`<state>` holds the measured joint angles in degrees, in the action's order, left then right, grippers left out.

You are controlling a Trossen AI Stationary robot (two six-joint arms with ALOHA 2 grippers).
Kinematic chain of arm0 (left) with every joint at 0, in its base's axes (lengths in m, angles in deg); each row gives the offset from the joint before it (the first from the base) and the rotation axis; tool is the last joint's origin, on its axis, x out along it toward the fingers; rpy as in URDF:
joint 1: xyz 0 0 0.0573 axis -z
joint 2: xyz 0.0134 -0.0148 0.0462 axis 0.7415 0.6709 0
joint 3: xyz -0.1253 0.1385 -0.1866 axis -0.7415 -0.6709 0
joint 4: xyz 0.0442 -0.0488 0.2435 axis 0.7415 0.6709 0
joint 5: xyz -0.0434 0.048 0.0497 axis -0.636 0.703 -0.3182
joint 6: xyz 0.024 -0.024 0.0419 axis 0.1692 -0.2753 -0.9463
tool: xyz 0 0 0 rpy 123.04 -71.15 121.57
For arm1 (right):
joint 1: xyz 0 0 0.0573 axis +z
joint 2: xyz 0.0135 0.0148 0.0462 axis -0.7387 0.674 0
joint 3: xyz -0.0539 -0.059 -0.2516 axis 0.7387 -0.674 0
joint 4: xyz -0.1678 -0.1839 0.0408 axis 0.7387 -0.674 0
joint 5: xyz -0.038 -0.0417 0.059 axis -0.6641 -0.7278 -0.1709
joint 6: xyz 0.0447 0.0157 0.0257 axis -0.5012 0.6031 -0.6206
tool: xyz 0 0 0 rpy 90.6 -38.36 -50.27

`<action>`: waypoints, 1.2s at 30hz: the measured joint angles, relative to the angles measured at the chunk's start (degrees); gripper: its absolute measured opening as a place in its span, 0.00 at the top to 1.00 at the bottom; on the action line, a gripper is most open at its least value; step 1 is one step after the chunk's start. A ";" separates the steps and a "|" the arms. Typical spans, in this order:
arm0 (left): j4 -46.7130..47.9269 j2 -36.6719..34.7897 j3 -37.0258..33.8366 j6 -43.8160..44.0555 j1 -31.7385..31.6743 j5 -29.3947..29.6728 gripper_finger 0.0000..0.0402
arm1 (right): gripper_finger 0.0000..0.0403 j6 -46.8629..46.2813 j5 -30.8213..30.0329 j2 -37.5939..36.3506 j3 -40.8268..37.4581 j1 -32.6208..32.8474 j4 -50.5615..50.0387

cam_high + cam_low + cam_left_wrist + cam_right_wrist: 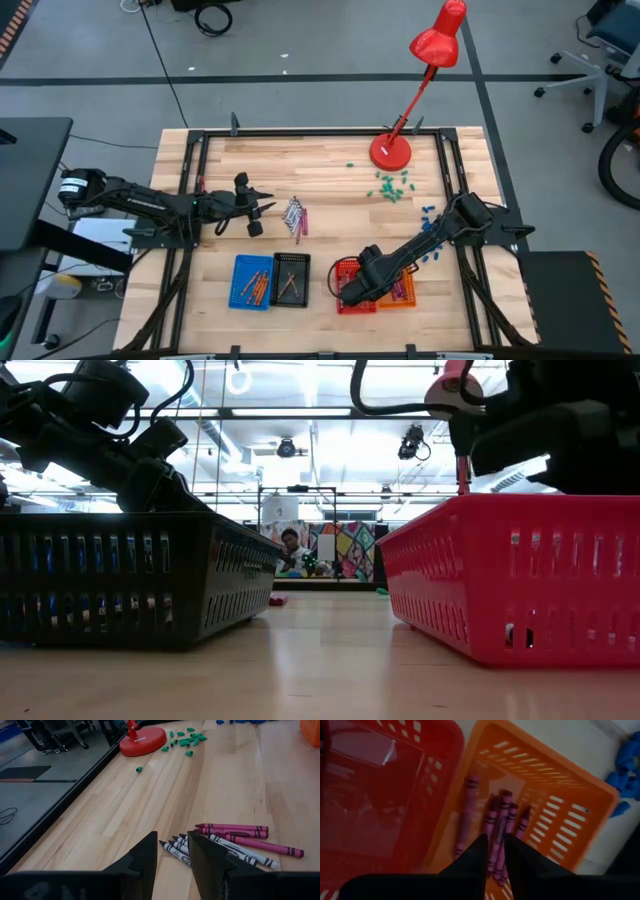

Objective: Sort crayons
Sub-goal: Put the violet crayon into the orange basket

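Right gripper point(492, 851) hangs over the orange basket point(570, 795), which sits side by side with the red basket point(395, 780) at the near edge of the table point(330, 180). Its fingers stand a narrow gap apart, not clamped on anything; a purple-magenta crayon point(497, 832) shows in the gap, lying on the basket floor with several more of the same colour point(467, 815) just beside and below the fingertips. Small blue chunks point(625, 760) lie on the table outside the orange basket, beyond its far wall from the gripper. Left gripper point(172, 851) waits low over the table toward the left side, fingers parted with a gap between them and nothing held. Directly ahead of its tips lies the unsorted pile of crayons point(235, 842): grey-white ones nearest, their dark tips pointing toward the fingers, and purple-magenta ones point(232, 827) just behind them, farther from the gripper. Well beyond that pile sit tiny green bits point(185, 737) beside the red lamp base point(142, 741). From above, a blue basket point(252, 282) and a black basket point(291, 278) stand side by side nearer the table's front than the left gripper, each with a few orange-brown crayons point(257, 287) inside.
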<state>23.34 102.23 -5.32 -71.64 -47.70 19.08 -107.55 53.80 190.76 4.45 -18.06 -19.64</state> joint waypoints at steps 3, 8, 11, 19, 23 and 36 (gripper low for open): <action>0.00 0.00 0.00 0.00 0.00 0.00 0.71 | 0.83 0.40 0.50 -0.64 1.34 -0.21 -2.00; -0.02 -0.01 0.00 0.00 0.01 0.00 0.71 | 0.83 0.57 -3.87 -3.42 3.79 -1.17 -4.50; -0.02 0.00 0.00 0.00 0.01 0.00 0.71 | 0.83 1.29 -10.13 -4.87 4.67 -2.51 -4.54; -0.02 -0.02 0.00 0.00 0.00 0.00 0.71 | 0.81 11.82 -21.09 -5.14 4.74 -8.58 1.89; -0.02 -0.01 0.00 0.00 0.01 0.00 0.71 | 0.78 19.79 -25.25 -5.14 4.74 -11.84 9.11; 0.47 -0.02 0.01 0.00 0.00 -0.01 0.71 | 0.63 40.73 -29.09 2.88 4.63 -20.78 33.19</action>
<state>23.81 102.21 -5.31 -71.64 -47.70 19.07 -66.81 24.71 193.64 9.09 -38.84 13.56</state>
